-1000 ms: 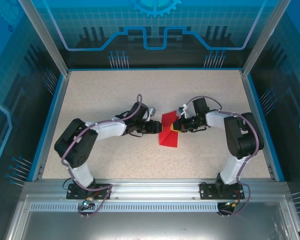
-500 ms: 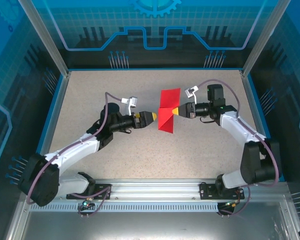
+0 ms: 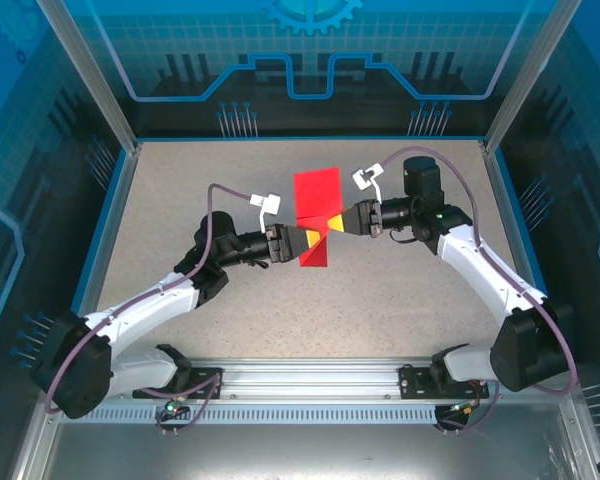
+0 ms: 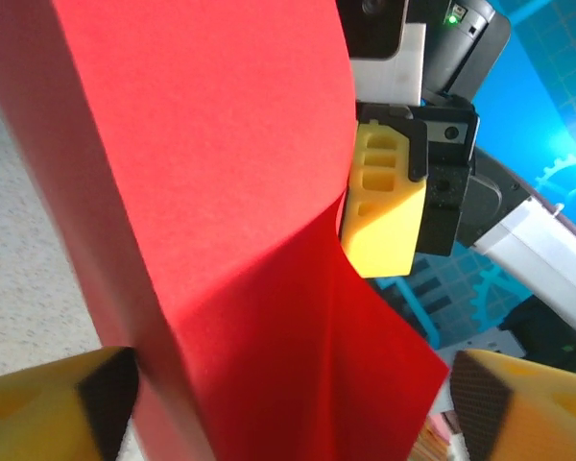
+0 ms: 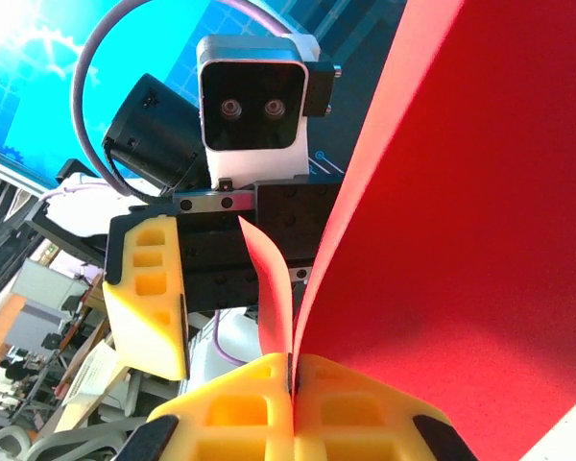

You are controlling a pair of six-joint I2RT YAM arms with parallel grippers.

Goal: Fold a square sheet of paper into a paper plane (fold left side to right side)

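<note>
A thin, bright red sheet of paper point(image 3: 317, 195) is held up over the middle of the speckled beige tabletop point(image 3: 200, 180), between the two arms. Its surface is plain and matte, with a fine grain visible close up point(image 4: 221, 173). The sheet is not flat: one broad panel stands upward and a narrower flap bends away below it, with a soft crease between them. The right gripper point(image 3: 333, 222) has its yellow fingers point(image 5: 240, 413), blocky with rectangular hollows, pressed together on the sheet's edge, and the paper point(image 5: 461, 240) rises from the seam. The left gripper point(image 3: 300, 240) has its jaws apart, one yellow finger point(image 4: 38, 408) on either side of the sheet, not pinching it.
</note>
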